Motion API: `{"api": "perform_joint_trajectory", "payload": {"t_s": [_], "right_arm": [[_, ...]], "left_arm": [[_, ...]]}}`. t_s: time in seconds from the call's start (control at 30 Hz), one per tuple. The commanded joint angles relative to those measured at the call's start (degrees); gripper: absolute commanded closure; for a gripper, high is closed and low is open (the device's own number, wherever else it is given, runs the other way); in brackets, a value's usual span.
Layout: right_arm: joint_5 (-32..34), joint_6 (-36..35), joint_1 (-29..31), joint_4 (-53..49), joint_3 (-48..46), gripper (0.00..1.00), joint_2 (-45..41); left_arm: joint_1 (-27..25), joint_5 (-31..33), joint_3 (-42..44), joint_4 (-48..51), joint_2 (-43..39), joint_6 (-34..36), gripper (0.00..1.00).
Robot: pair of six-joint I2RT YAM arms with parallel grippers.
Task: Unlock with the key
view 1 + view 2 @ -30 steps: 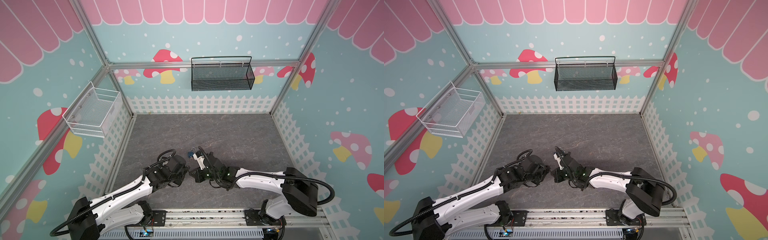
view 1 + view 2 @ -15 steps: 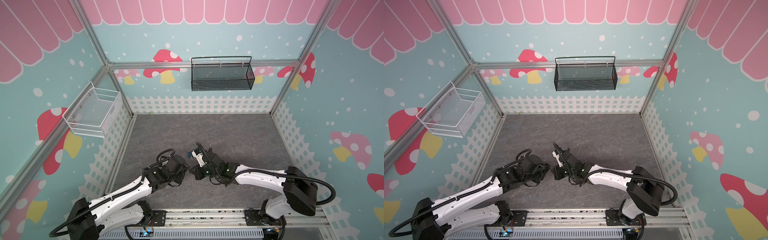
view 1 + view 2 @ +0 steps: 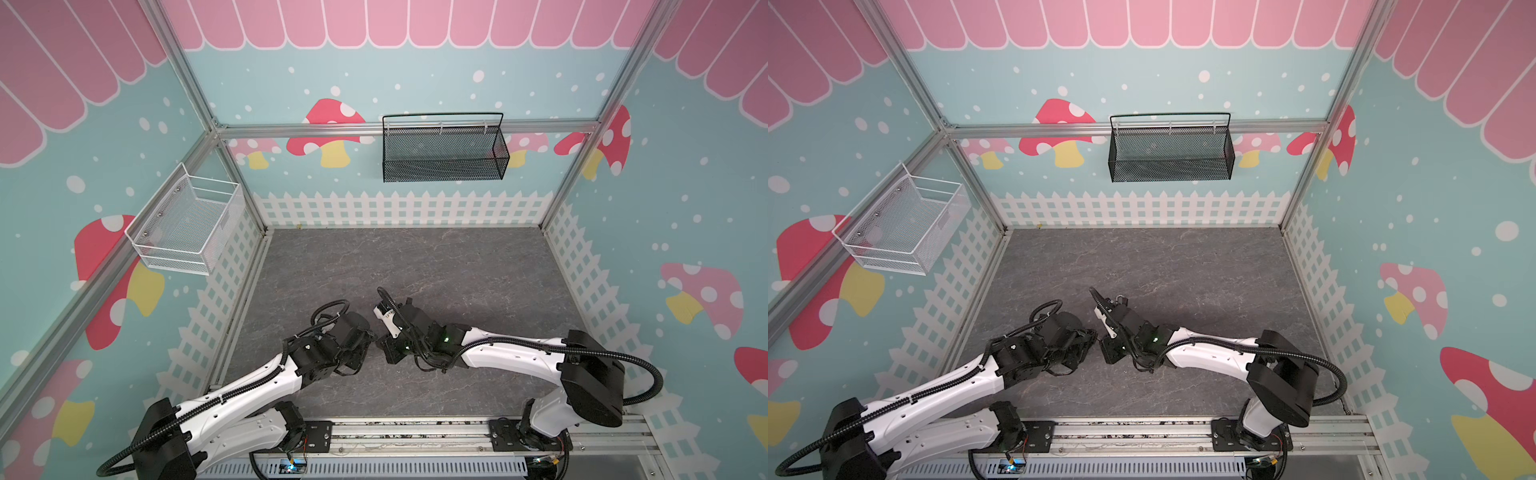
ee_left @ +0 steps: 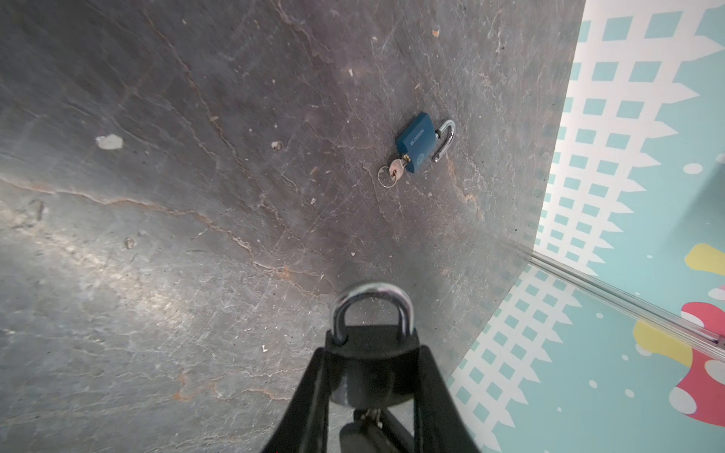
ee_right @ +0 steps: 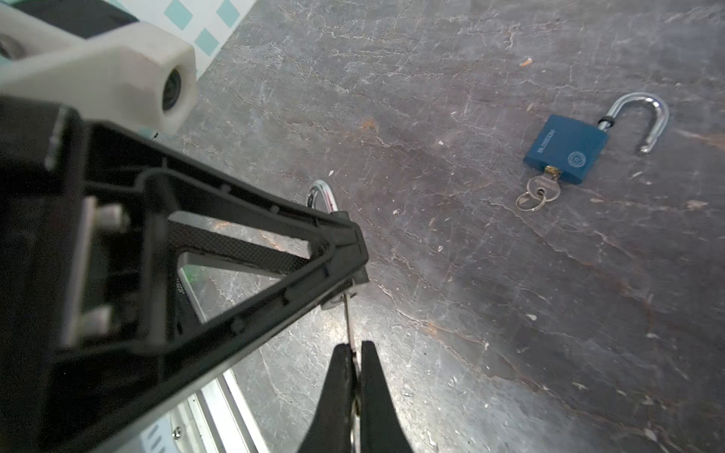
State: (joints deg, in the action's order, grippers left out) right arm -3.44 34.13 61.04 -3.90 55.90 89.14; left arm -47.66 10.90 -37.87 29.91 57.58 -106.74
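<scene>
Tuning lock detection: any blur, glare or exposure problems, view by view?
Left wrist: black padlock in the left gripper underexposed, shackle glinting; sheen on the table. Right wrist: that gripper close and soft, key and blue padlock sharp. Both top views: evenly lit, no glare.

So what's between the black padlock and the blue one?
Nothing. The left wrist view shows only bare floor between the black padlock and the blue padlock.
</scene>
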Motion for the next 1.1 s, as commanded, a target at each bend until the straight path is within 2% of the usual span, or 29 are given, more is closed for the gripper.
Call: {"api": "perform_joint_trajectory", "payload": {"t_s": [0.0,0.1,0.17,0.23,0.33,0.4,0.5,0.63,0.7,0.77,0.8,0.9,0.93,1.0,1.07], "right_arm": [[5.87,-2.82,-0.97,8.63,1.56,1.00,0.33],[-6.16,2.67,-2.74,14.46,0.43,1.00,-1.00],[-17.00,12.31,-5.71,27.36,-4.29,1.00,-2.69],[-21.25,19.64,-8.00,32.69,-6.32,1.00,-2.92],[-18.36,22.10,-9.03,32.13,-7.38,1.00,-3.48],[-12.18,16.45,-7.34,25.82,-5.25,1.00,-3.63],[3.07,6.71,-3.00,14.25,-1.21,1.00,-3.00],[9.28,1.51,-0.79,15.17,-2.29,1.00,-2.56],[8.47,-2.89,0.20,18.01,-2.43,1.00,-2.07],[5.37,-3.05,-0.06,20.81,-3.15,1.00,-2.28],[1.20,-0.91,-0.97,22.81,-3.65,1.00,-2.75],[-18.23,10.72,-4.83,38.51,-7.85,1.00,-2.73],[-20.61,14.42,-5.53,41.37,-8.41,1.00,-2.49],[-18.21,15.44,-5.72,38.47,-8.36,1.00,-3.20],[-8.88,10.38,-4.47,29.31,-7.45,1.00,-4.65]], "left_arm": [[-1.56,-7.58,1.08,0.33,-1.28,-0.77,1.00],[-1.56,-7.81,1.34,0.33,-1.20,-0.59,1.00],[-1.56,-8.29,1.85,0.24,-1.14,-0.72,1.00],[-1.64,-8.36,2.18,0.14,-1.28,-0.60,1.00],[-1.57,-7.97,2.88,-0.21,-2.04,-1.05,1.00],[-1.35,-7.82,3.27,-1.14,-2.33,-1.19,1.00],[-0.53,-8.48,2.74,-1.24,-2.44,-0.53,1.00],[-0.24,-9.03,2.53,-2.73,-2.39,-1.35,1.00],[-0.24,-9.75,3.05,-5.18,-2.41,-2.07,1.00],[-0.15,-10.59,3.01,-6.53,-2.38,-2.33,1.00],[-0.15,-10.71,2.97,-6.77,-2.38,-2.06,1.00],[0.02,-10.63,3.02,-5.94,-2.45,-0.88,1.00],[0.19,-10.73,3.06,-5.25,-2.39,-0.52,1.00],[0.90,-11.35,3.40,-4.86,-2.35,-0.31,1.00],[1.87,-11.59,3.35,-4.54,-2.72,0.30,1.00]]}}
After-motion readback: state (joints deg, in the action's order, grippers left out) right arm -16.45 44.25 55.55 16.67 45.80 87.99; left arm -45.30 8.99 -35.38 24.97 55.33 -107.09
